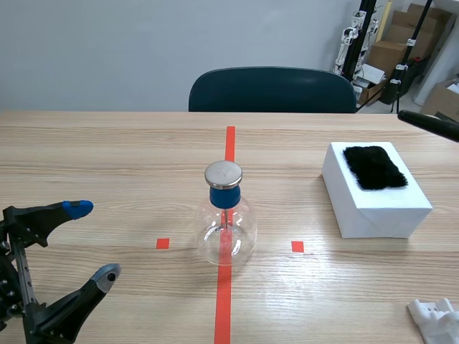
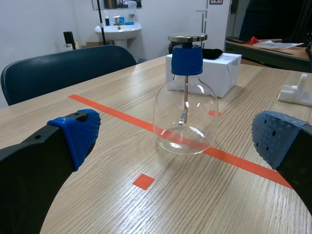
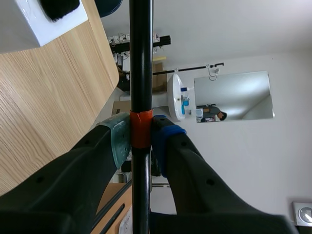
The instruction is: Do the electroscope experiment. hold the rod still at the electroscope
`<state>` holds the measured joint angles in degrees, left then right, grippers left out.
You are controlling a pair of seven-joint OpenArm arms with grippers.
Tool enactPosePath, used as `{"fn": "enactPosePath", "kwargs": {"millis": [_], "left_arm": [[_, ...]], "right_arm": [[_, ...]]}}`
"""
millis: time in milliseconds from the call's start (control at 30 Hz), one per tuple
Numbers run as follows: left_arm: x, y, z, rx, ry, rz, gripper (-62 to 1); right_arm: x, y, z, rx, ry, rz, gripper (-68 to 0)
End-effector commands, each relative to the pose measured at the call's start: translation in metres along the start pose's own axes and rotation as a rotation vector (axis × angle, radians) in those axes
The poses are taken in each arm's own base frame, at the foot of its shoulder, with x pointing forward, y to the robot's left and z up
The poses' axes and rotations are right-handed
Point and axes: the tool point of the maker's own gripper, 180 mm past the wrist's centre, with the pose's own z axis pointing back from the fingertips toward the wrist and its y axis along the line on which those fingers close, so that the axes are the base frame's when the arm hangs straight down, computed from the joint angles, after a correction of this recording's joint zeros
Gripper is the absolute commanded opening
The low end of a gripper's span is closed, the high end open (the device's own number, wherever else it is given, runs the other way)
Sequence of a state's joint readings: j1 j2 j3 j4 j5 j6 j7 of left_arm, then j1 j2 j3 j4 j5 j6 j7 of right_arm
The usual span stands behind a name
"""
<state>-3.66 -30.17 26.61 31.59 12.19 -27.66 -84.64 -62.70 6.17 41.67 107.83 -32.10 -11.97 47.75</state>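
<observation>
The electroscope (image 1: 226, 215), a clear glass flask with a blue stopper and a flat metal cap, stood upright near the middle of the counter (image 1: 107, 158), on the red tape line. Inside the glass a thin stem hung down from the stopper.

The left pincer (image 1: 93, 240) hung low over the near left part of the counter with its fingers wide apart and nothing between them. In its own view the electroscope stood ahead of it, well apart from both blue pads.

The right pincer (image 3: 140, 139) was clamped on the rod (image 3: 140, 73), a black stick, with both pads pressed on an orange-red band around it. In the scene view only the rod's dark end showed at the right edge, raised beyond the box (image 1: 376, 193) and well apart from the electroscope.

The box, white, lay to the right of the electroscope, with a patch of black fur (image 1: 373, 166) on its top. A small white object (image 1: 437, 319) lay at the near right corner. A dark chair (image 1: 272, 89) stood behind the far edge.
</observation>
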Motion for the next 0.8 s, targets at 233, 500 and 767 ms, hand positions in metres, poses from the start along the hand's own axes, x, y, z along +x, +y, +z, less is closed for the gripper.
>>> {"fn": "enactPosePath", "kwargs": {"millis": [233,500,767], "left_arm": [[0.0069,0.0032,-0.0013,0.002,-0.027,-0.009,1.4],[0.0069,0.0032,-0.0013,0.002,-0.027,-0.009,1.4],[0.0069,0.0032,-0.0013,0.002,-0.027,-0.009,1.4]], "right_arm": [[-0.0015,-0.0083,-0.0018,-0.033,-0.001,0.012,-67.1],[-0.0015,-0.0083,-0.0018,-0.033,-0.001,0.012,-67.1],[-0.0016,-0.0083,-0.0018,-0.033,0.0,0.012,-67.1]]}}
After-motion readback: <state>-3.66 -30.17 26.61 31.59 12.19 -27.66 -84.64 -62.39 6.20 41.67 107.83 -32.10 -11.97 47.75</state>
